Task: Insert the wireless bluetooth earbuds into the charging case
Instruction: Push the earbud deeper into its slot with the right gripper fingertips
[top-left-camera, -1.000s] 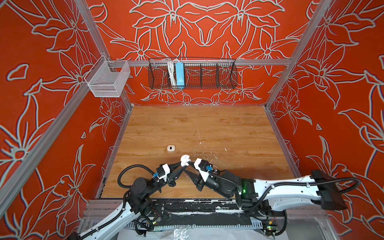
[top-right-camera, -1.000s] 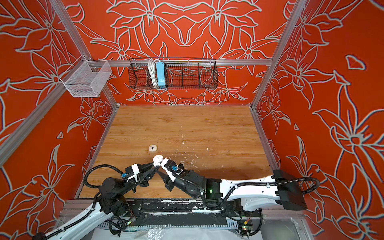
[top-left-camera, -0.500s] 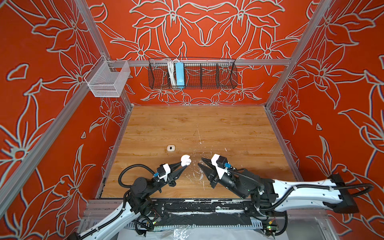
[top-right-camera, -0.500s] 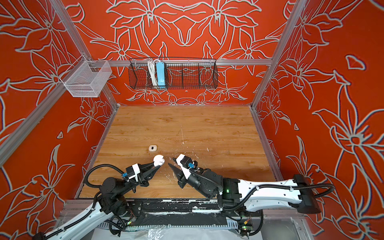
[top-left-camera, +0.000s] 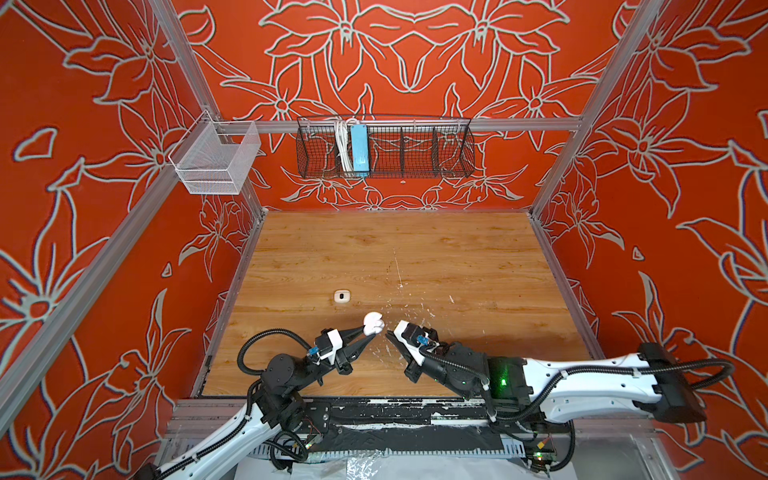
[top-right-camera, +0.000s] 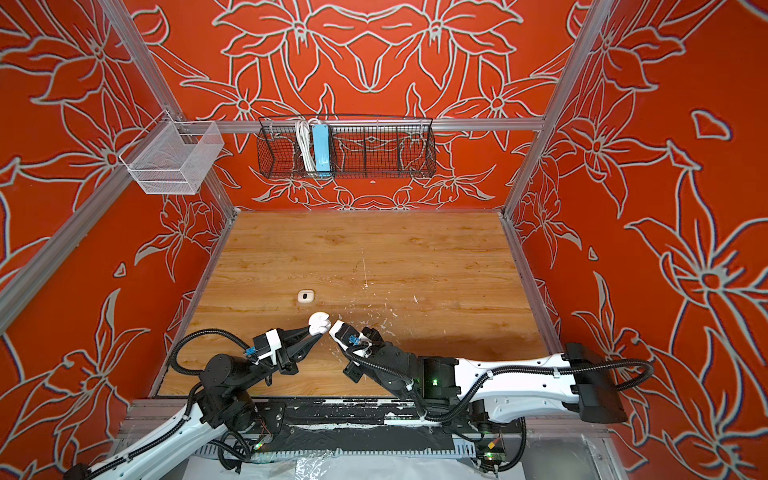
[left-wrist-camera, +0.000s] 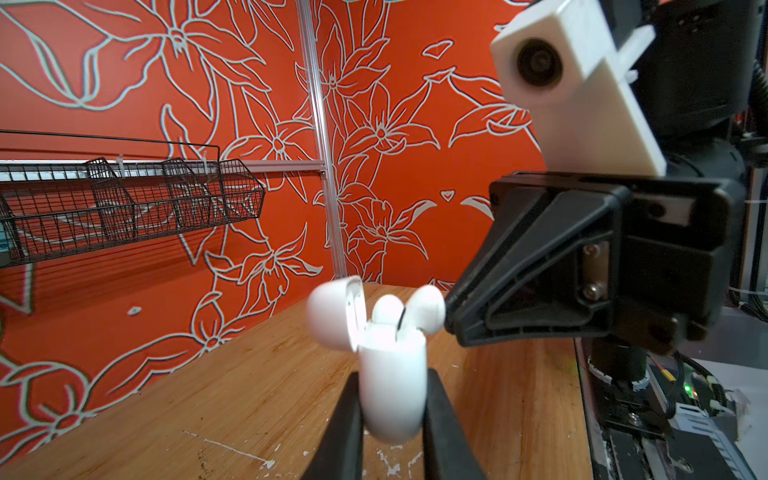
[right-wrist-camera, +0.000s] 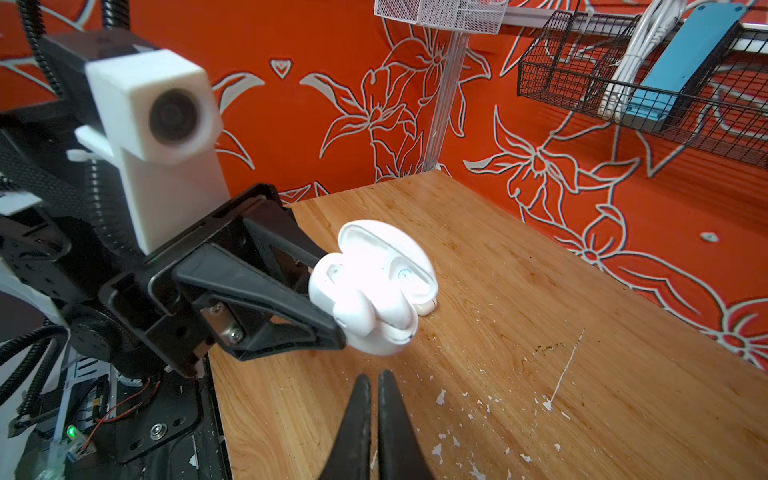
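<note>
Both top views look down from high above the near edge onto the whole tabletop (top-left-camera: 374, 257), facing the far wall (top-left-camera: 415, 62). The wrist cameras sit low, close behind the left tool (left-wrist-camera: 392, 374) and the right tool (right-wrist-camera: 375, 378). Each one looks across at the other arm. All four views share the charging case (top-left-camera: 372, 323).

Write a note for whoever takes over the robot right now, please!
The left pincer is shut on the round white clamshell charging case, held over the wooden table, lid open.
The right pincer is shut, empty, tips beside the case.
Done: both tiny glossy white earbuds stand in the case, tops poking out; whether fully seated is unclear.
To do: check seating, close the lid.
The cream rounded-square case lies apart on the table.
</note>
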